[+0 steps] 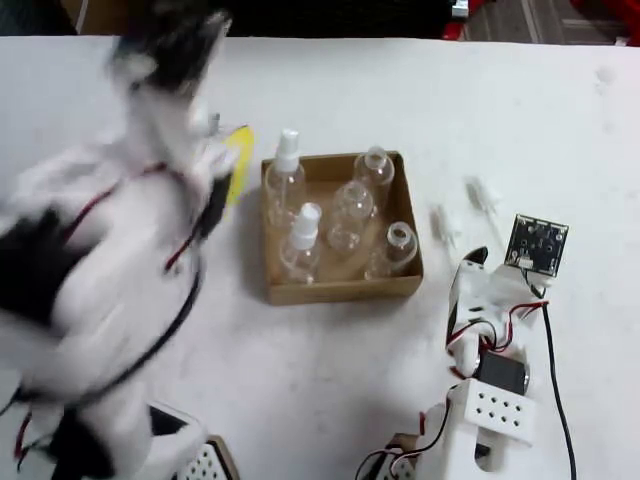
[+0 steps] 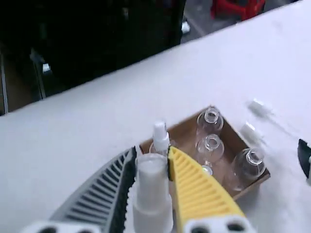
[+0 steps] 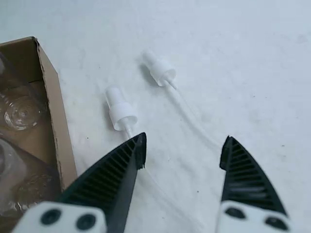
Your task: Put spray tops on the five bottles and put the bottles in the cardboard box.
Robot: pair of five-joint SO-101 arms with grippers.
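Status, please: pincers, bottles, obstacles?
Left pincer shut on white plastic spray top. Right pincer open near two loose spray tops. Brown cardboard box holds five clear bottles, three uncapped.

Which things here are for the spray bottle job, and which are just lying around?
For the job:
cardboard box
five bottles inside it, two already topped
two loose spray tops
spray top held in the left gripper
right gripper, open

Just lying about:
black cable
red thing past the table
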